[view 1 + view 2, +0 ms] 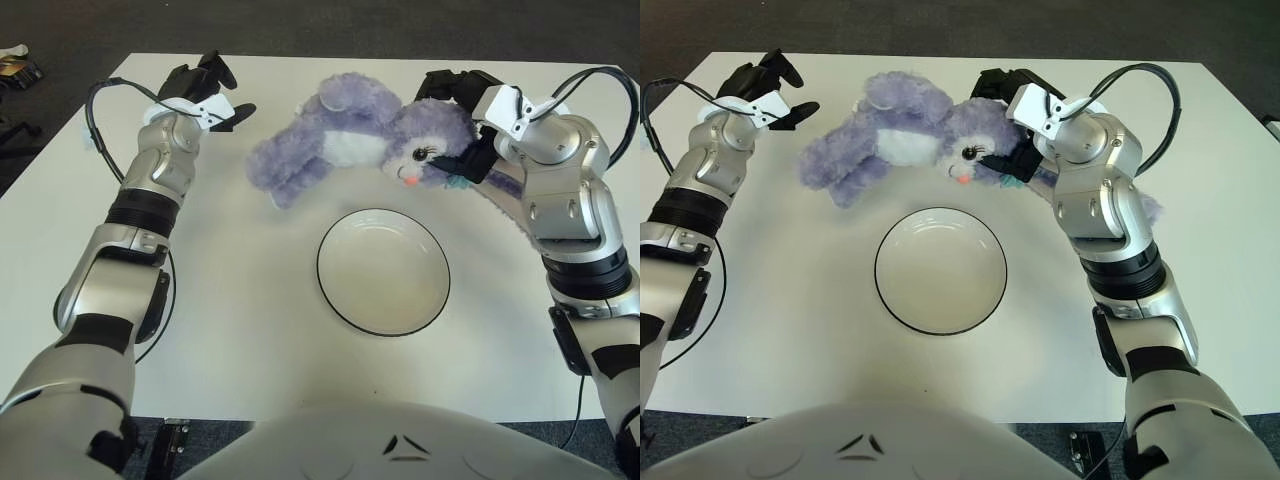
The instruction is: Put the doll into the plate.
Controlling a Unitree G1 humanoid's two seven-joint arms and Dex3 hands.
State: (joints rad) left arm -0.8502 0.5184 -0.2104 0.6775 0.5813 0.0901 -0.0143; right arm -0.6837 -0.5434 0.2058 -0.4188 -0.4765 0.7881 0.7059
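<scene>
A purple and white plush doll (pixel 335 135) is held up above the far middle of the white table (pixel 240 300), with its face towards the plate. My right hand (pixel 457 125) is shut on the doll's head, fingers over the top and thumb under the chin. A white plate with a dark rim (pixel 383 272) sits empty in the middle of the table, just in front of the doll's head. My left hand (pixel 213 95) is open and empty, a little to the left of the doll's rear end and apart from it.
The table's far edge runs just behind the doll and both hands, with dark floor beyond. A small object (pixel 15 65) lies on the floor at the far left. Black cables loop off both forearms.
</scene>
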